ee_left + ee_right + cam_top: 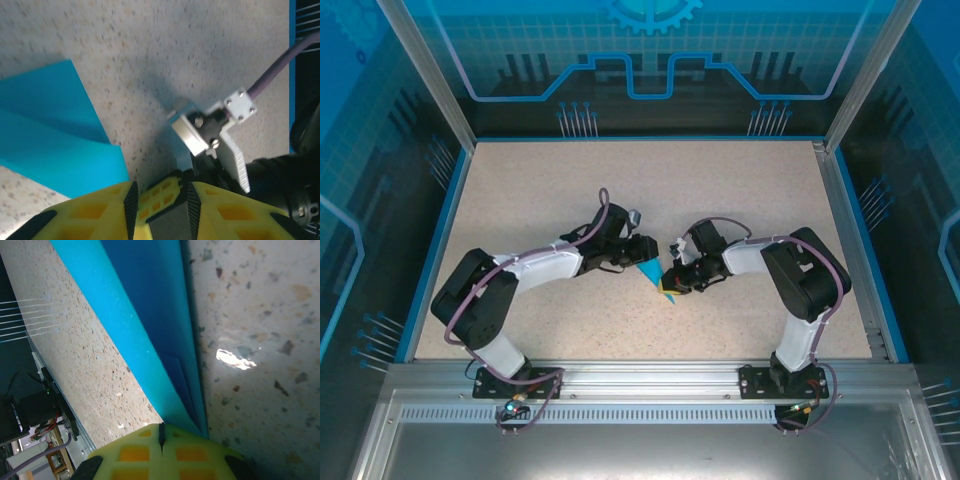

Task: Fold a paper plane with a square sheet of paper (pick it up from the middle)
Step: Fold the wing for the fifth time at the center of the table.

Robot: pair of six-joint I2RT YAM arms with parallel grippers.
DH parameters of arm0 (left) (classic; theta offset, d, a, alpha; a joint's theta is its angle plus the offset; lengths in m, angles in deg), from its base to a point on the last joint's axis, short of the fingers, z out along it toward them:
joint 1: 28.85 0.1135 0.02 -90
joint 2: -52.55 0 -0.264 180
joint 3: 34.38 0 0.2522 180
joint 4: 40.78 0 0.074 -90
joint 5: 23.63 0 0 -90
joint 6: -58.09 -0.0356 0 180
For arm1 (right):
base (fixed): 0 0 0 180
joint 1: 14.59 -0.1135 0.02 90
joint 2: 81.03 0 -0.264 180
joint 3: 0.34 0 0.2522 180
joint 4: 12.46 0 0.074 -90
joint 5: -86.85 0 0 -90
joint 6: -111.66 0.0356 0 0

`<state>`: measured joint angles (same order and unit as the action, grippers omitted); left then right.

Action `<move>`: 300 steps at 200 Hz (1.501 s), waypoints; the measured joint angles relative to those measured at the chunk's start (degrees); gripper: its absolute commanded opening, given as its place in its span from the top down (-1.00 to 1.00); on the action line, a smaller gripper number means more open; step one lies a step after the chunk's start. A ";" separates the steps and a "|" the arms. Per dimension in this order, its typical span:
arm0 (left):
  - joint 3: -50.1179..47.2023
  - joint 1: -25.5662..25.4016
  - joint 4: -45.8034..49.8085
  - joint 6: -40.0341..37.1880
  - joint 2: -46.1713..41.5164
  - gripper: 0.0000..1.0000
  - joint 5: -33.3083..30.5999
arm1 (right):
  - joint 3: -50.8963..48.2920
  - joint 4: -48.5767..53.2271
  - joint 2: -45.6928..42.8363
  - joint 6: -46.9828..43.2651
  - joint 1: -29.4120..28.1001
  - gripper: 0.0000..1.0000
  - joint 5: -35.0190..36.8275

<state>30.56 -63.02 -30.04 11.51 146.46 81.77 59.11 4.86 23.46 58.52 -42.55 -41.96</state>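
While I watched through the left wrist camera, the left gripper (161, 189) hung low over the table (740, 190) with its jaws parted and nothing between them. The sheet of paper (55, 140) lay flat just to its right, at mid-table, between the two arms.

By my reading the job was partway done. The sheet was already a narrow, layered wedge with sharp creases, not a square. I could not make out a finished dart with a centre crease, so I judged that more folds were left.

The right gripper (161, 434) was clenched, its tips down at the end of the folded strip. I could not tell whether any paper was pinched in that seam or whether the tips merely pressed on it.

As for room, the blue rim (440, 240) on the left was well apart from the work, and bare table ran to it. The crowding was in the middle: a metal bracket (192, 135) on the right arm sat just beside my left fingers, so I reckoned any sweep there risked a knock. Toward the far edge the surface lay open.
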 measured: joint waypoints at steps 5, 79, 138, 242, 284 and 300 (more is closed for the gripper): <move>-0.48 -0.13 -0.46 0.20 0.15 0.30 -0.02 | 0.00 -0.02 0.00 0.11 0.00 1.00 -0.04; -0.74 -0.24 -4.81 1.81 8.81 0.31 0.04 | -0.72 -1.29 -0.07 0.66 0.26 1.00 -0.57; 1.64 -0.46 -3.74 4.28 12.28 0.38 -1.14 | -2.03 0.35 -3.04 1.53 0.26 1.00 1.31; 1.99 -0.46 -3.19 5.70 12.61 0.45 -1.36 | 2.25 1.49 -0.09 3.30 -1.33 0.95 3.23; 2.05 -0.22 -3.13 6.21 12.94 0.48 -1.49 | -0.02 -0.90 -0.83 2.08 -0.85 0.86 2.56; 2.05 0.04 -3.19 6.25 13.03 0.49 -1.03 | -1.55 -1.09 -2.10 1.42 -0.85 0.82 2.64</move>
<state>32.61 -62.98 -33.23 17.76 159.48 80.74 57.56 3.76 21.36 59.94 -43.40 -39.31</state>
